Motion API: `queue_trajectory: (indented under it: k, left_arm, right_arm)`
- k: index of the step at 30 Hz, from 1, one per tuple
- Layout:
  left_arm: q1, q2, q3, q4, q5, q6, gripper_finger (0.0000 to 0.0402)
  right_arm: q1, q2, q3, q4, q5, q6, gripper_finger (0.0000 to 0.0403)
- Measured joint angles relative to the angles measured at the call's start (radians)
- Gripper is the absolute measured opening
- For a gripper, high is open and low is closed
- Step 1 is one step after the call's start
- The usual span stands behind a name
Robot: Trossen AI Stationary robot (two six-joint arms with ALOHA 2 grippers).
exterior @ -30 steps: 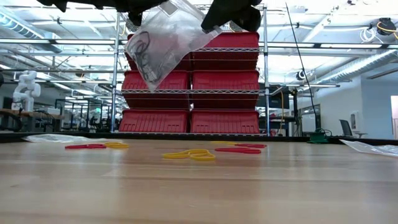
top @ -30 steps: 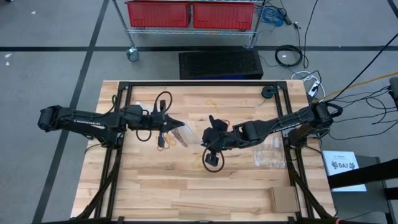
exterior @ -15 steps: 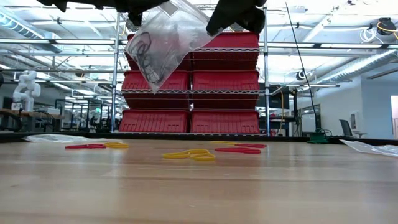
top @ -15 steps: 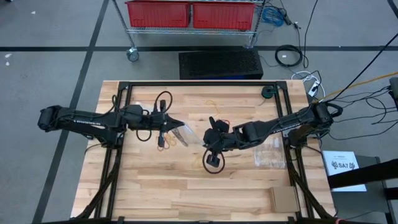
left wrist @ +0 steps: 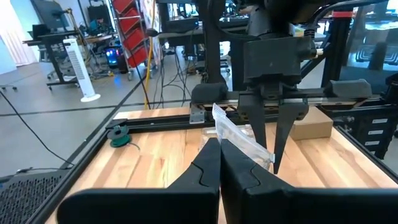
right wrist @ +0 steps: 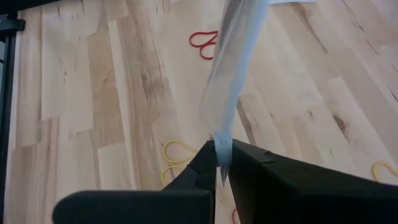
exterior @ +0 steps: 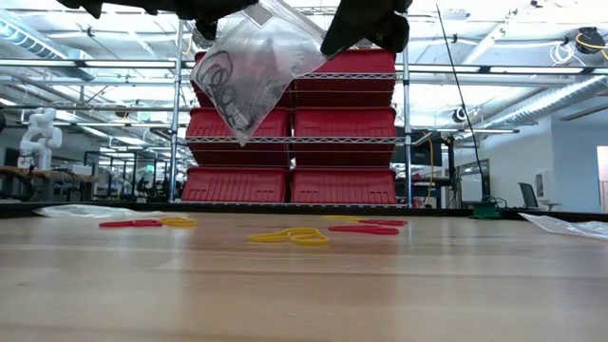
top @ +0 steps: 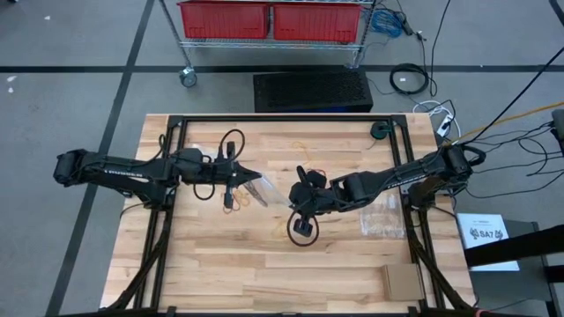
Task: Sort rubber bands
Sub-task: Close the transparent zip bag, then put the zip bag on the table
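Note:
A clear plastic bag (exterior: 256, 71) with black rubber bands (exterior: 228, 85) inside hangs high above the table between my two grippers. My left gripper (top: 257, 175) is shut on the bag's left side, and my right gripper (top: 295, 190) is shut on its right side. The bag's lowest corner (exterior: 242, 138) points down, clear of the wood. Loose red rubber bands (exterior: 366, 228) and yellow rubber bands (exterior: 294, 236) lie flat on the table below, with more red (exterior: 133, 223) and yellow (exterior: 176, 221) ones further left. My left gripper pinches the bag's upper edge (left wrist: 219, 129) between its two fingers, which point level toward the table's right edge. The bag is lifted clear and hangs beyond and below them. My right gripper pinches an edge of the bag (right wrist: 221, 142) between its two fingertips (right wrist: 205, 158), coming slanting downward from the table's right. The film runs away from the fingers edge-on, clear of the table.
Other clear bags lie on the table at the right (top: 383, 216) and at the far left (top: 198, 143). A small cardboard box (top: 401, 282) sits at the near right corner. A dark green roll (top: 381, 130) lies at the far right. Black frame rails border the table.
My right gripper has shifted very slightly toward the table's right. The bag's right side has followed it, and the black rubber bands inside have settled a little. Both grippers have stayed shut on the bag.

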Motion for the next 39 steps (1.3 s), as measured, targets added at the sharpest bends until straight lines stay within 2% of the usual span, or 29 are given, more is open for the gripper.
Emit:
queue_trajectory:
  k: [4,8,15,21,25,33,35,39]
  left_arm:
    - [0.000,0.000,0.000,0.001,-0.002,0.000,0.0000]
    - [0.003,-0.006,0.008,0.020,-0.027,0.000,0.0000]
    - [0.001,-0.003,0.004,-0.015,-0.012,-0.001,0.0000]
    - [0.001,-0.002,0.004,-0.048,-0.005,-0.002,0.0000]
    - [0.000,-0.001,0.003,-0.053,-0.003,-0.002,0.0000]
    - [0.000,0.000,0.002,-0.051,0.000,-0.002,0.0000]
    - [0.000,0.000,0.002,-0.051,0.000,-0.002,0.0000]
    - [0.000,0.000,0.002,-0.051,0.001,0.003,0.0000]
  right_arm:
    - [0.000,0.000,0.000,0.007,0.001,0.000,0.0026]
    - [0.007,-0.001,0.000,-0.027,-0.036,0.000,0.0068]
    - [0.004,-0.019,0.094,-0.097,-0.007,-0.021,0.0144]
    - [0.002,-0.021,0.183,-0.130,0.051,-0.106,0.0184]
    - [-0.013,-0.023,0.212,-0.142,0.130,-0.176,0.0195]
    - [-0.128,0.021,0.211,-0.100,0.123,-0.253,0.0196]
    - [-0.158,0.030,0.211,-0.063,0.078,-0.275,0.0197]
    - [-0.202,0.066,0.211,0.035,-0.082,-0.308,0.0194]
